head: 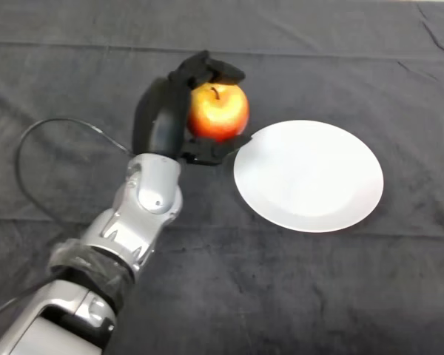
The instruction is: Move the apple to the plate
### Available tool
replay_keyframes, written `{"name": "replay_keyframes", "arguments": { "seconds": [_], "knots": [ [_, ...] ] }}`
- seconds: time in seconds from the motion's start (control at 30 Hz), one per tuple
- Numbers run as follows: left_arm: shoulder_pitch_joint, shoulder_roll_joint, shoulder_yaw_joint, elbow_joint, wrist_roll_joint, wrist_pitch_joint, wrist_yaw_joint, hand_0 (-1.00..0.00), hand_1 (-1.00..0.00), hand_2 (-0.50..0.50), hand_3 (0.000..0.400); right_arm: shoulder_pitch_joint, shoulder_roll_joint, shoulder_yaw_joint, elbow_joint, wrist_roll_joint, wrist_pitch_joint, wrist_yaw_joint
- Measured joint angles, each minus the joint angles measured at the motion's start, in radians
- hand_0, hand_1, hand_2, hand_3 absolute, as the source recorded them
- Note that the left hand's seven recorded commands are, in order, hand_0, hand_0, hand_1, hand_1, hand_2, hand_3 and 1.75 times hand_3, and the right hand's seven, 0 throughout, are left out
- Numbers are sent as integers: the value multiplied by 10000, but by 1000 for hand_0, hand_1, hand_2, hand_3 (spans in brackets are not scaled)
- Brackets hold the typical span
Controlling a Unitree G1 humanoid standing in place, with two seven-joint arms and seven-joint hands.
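A red and yellow apple with its stem up is in my left hand, just left of the white plate. My fingers curl over the apple's far side and my thumb hooks round its near side. The hand is shut on the apple. The thumb's tip reaches the plate's left rim. I cannot tell whether the apple rests on the cloth or is lifted off it. The plate lies flat and holds nothing.
The table is covered by a dark cloth with a few creases at the back right. My silver-grey arm comes in from the lower left.
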Motion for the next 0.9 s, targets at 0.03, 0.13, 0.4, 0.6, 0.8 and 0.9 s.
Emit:
{"name": "replay_keyframes", "arguments": {
  "seconds": [0.03, 0.13, 0.4, 0.6, 0.8, 0.9],
  "knots": [
    [-113, -77, -79, 149, -20, 0, 3, -1000, -1000, 0, 400, 0, 0, 1, 0, 0, 0, 0],
    [-299, -229, -415, 474, -146, -1, 117, -1000, -1000, 0, 400, 0, 0, 2, 0, 1, 0, 1],
    [-604, -597, -1439, 1411, -615, -7, 393, -1000, -1000, 0, 400, 0, -2, -3, 0, 3, -1, 2],
    [-773, -955, -2612, 1666, -1315, -5, 513, -1000, -1000, 0, 400, -1, -4, -6, -1, 7, -1, 5],
    [-1030, -1125, -3748, 1786, -2038, -1, 633, -1000, -1000, 0, 400, -2, -4, -9, -1, 10, -1, 23],
    [-1095, -1151, -4349, 1786, -2380, 31, 688, -1000, -1000, 0, 400, -2, -4, -10, -1, 10, -1, 25]
  ]
}}
